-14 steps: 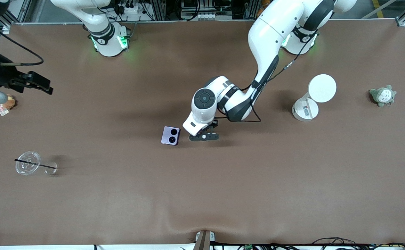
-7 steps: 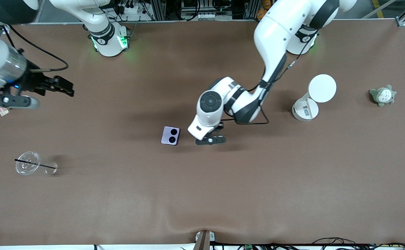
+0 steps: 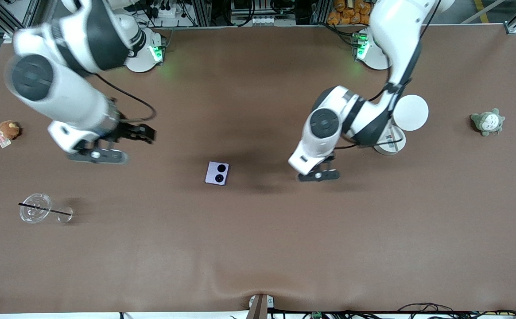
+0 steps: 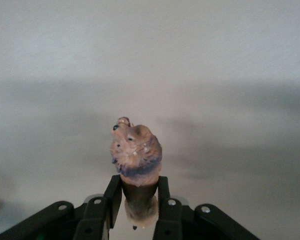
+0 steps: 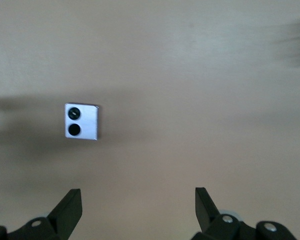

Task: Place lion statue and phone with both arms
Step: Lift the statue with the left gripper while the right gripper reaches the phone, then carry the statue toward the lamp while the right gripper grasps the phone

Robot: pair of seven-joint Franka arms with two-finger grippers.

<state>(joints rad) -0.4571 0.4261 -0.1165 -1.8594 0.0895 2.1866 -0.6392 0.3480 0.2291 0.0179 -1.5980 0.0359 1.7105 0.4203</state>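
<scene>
Lion statue (image 4: 136,155) pinched in my left gripper (image 3: 319,175); right gripper (image 3: 96,156) spread wide and empty.

I carry the lion over bare table (image 3: 258,248) beside the white stand (image 3: 399,126); the phone (image 3: 217,173) lies flat mid-table. Only the figurine's middle is pinched, so a jolt could twist it loose. My right fingers may skid the thin phone.

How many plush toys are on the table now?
2: a brown plush toy at the right arm's end of the table, a grey-green plush toy at the left arm's end.
</scene>
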